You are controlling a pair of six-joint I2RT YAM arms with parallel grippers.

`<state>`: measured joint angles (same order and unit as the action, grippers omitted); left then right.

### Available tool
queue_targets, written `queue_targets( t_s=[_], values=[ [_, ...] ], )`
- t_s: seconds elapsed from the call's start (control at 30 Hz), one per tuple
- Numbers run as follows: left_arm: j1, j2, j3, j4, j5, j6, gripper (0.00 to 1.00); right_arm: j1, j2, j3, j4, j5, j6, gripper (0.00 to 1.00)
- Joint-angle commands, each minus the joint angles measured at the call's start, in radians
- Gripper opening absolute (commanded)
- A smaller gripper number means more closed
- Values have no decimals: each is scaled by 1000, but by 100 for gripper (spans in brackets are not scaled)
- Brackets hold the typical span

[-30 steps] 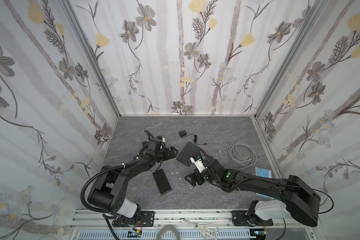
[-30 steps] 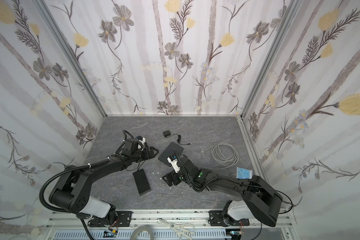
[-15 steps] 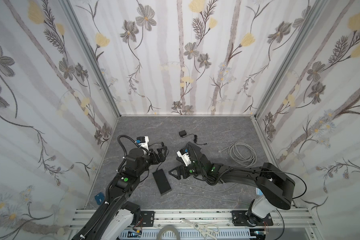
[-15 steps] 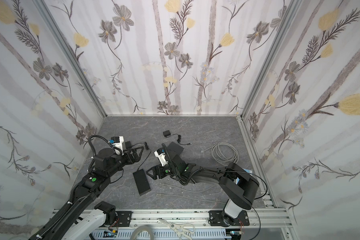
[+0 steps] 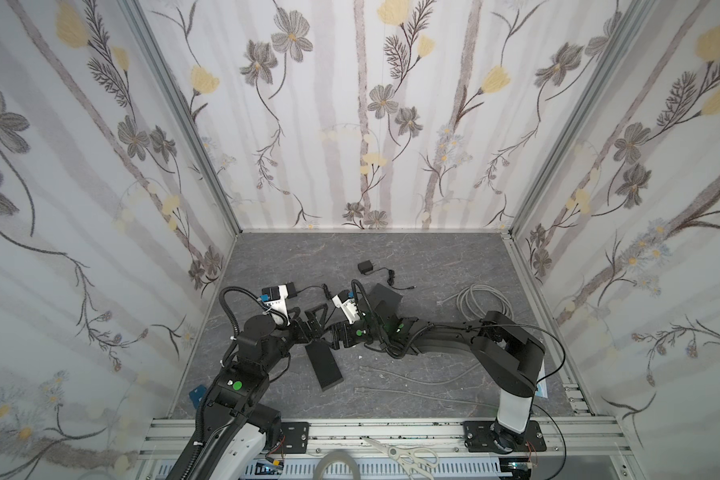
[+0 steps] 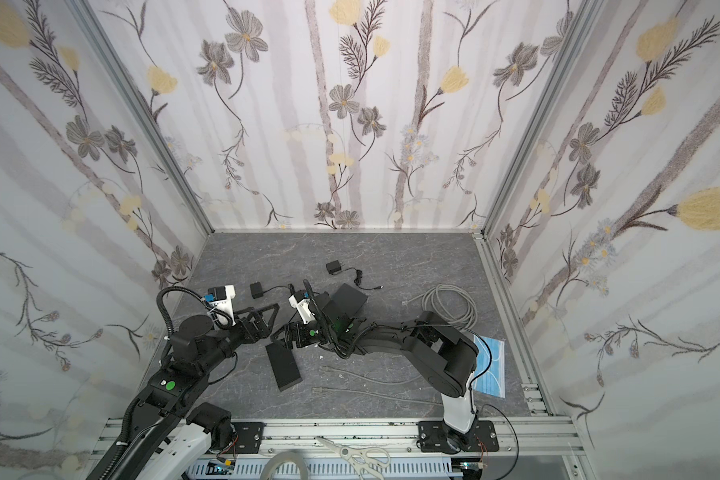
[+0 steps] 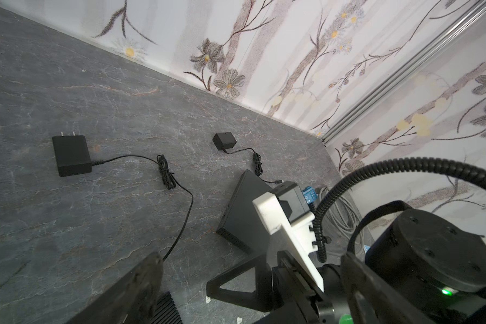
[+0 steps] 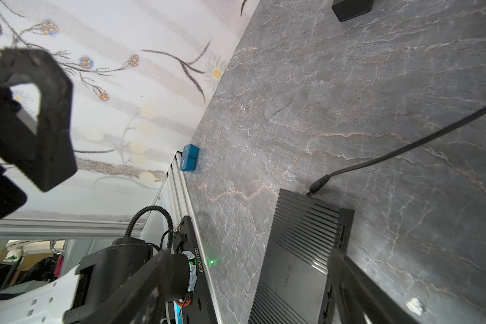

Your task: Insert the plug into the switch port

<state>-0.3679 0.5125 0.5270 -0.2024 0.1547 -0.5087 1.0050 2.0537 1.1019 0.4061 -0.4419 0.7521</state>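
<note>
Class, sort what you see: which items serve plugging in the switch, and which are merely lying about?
For the job: plug, ribbed switch.
Lying about: coiled grey cable, face mask, scissors, blue box.

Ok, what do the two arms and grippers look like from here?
Matte black throughout: left arm and right arm have white base links, green lights, white camera brackets and ribbed hoses. The left gripper and right gripper are triangle-framed.

Both top views look steeply down over the table (image 5: 433, 257); wrist cameras skim it closely.
</note>
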Motion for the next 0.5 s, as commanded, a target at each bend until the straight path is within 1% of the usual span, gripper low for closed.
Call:
queue_targets(
  t_s=[0.0, 0.17, 0.3, 0.47],
  values=[
    [0, -27, -2, -18, -29, -10, 100, 12, 31, 37, 24, -14, 31, 87],
    [0, -86, -14, -11, -15, -1, 100, 30, 75, 83, 5, -1, 38, 87],
    [0, -108, -24, 9, 15, -1, 100, 41, 105, 109, 3, 2, 49, 87],
    [0, -126, -25, 2, 26, -10, 100, 46, 144, 154, -27, 16, 53, 87]
  ],
)
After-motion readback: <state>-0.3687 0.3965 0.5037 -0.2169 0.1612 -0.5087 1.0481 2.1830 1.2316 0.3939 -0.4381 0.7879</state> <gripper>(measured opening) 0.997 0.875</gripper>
